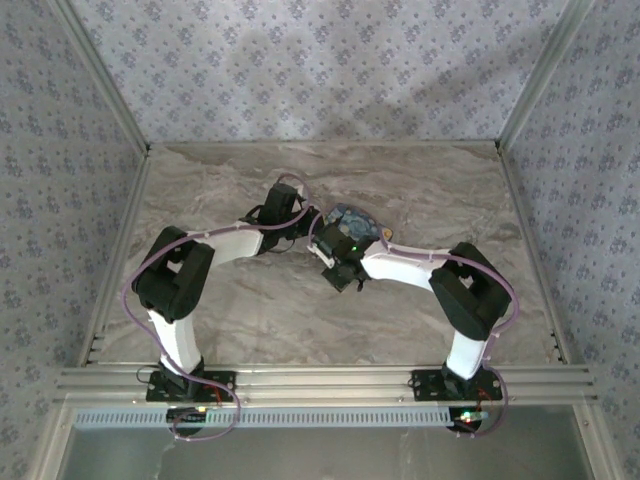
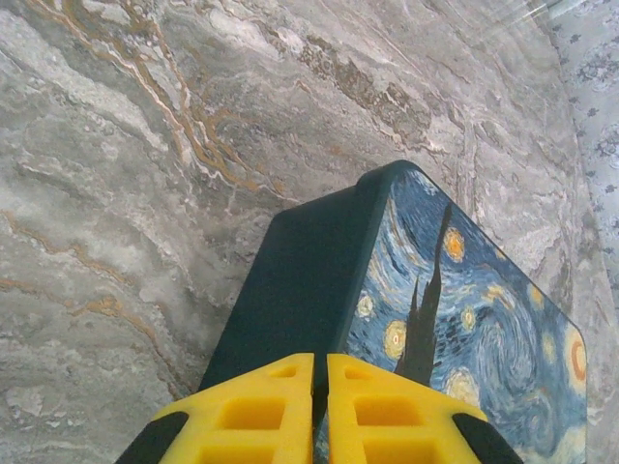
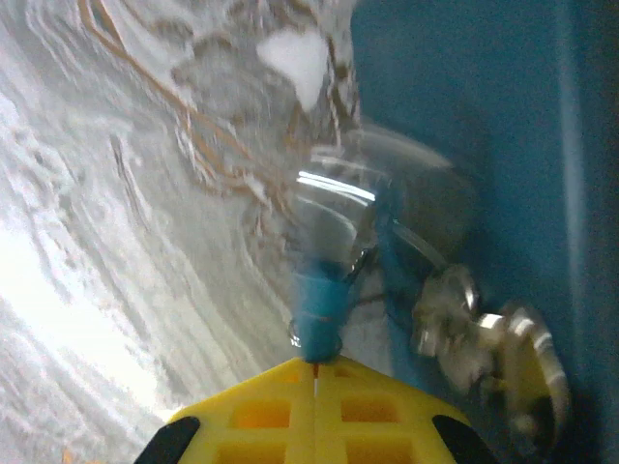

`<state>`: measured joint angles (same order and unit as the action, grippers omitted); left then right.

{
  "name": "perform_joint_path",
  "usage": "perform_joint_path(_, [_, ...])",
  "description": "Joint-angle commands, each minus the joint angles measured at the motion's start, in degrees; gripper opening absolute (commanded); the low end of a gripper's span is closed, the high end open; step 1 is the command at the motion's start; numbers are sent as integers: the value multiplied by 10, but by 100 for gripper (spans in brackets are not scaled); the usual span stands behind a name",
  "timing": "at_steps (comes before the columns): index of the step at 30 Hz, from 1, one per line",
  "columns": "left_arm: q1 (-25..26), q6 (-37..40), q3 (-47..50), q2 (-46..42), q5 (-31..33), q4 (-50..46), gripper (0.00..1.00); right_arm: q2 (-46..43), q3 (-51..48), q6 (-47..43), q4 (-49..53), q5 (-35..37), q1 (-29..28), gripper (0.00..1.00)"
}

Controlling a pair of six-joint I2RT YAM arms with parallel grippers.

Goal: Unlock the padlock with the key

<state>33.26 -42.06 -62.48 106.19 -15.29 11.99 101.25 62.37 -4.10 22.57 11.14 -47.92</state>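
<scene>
While the right wrist view is smeared with blur, I can still make out my right gripper (image 3: 316,369) pinched tight on a small blue piece that I take for the head of the key (image 3: 317,302). A pale, glassy loop (image 3: 340,193) beyond it may be its ring; I cannot tell for sure. Just beside it, low against the dark teal side of the box (image 2: 309,280), hangs a brassy, silvery lump that I judge to be the padlock (image 3: 484,340). Its keyhole is too blurred to find.

My left gripper (image 2: 320,372) is closed narrow on the box's edge, where the painted night-sky top meets the plain side, steadying it. The box sits about mid-surface (image 2: 116,193), a little nearer the far edge than the near one, and both my arms meet there.

As for handling, I expect the padlock to be hard, dense and slick, and apt to swing on its shackle if nudged, so the steady hold belongs on the box, as I have it. The key looks small, stiff and light. The flat blue head is the place to grip, leaving the blade free. A thin pinch like mine could let it twist, so I would turn gently and squarely.
</scene>
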Motion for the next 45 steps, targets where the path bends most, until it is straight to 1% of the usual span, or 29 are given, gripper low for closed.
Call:
perform_joint_path(1, [14, 0, 13, 14, -17, -43, 9, -14, 23, -49, -52, 0, -2, 0])
perform_joint_path(6, [14, -1, 19, 8, -13, -39, 9, -27, 9, -48, -48, 4, -2, 0])
perform_joint_path(12, [9, -2, 29, -7, -8, -38, 10, -65, -25, -19, -54, 2, -11, 0])
perform_joint_path(23, [-12, -10, 66, -66, 14, -38, 16, -164, -60, 13, -39, 12, -27, 0])
perform_joint_path(31, [-22, -9, 87, -98, 21, -46, 20, -240, -97, 41, -10, 28, -26, 0])
perform_joint_path(36, [-23, -10, 93, -109, 22, -49, 21, -254, -126, 86, 9, 1, -13, 0])
perform_joint_path(37, [-23, -11, 95, -111, 24, -50, 22, -253, -132, 94, 10, -4, -8, 1])
perform_joint_path(40, [-24, -14, 102, -120, 29, -49, 23, -245, -150, 122, 6, -19, 9, 11])
perform_joint_path(43, [-24, -16, 112, -132, 36, -52, 25, -232, -166, 138, -14, -32, 35, 19])
perform_joint_path(45, [-24, -18, 121, -142, 39, -54, 27, -219, -170, 143, -26, -40, 49, 22])
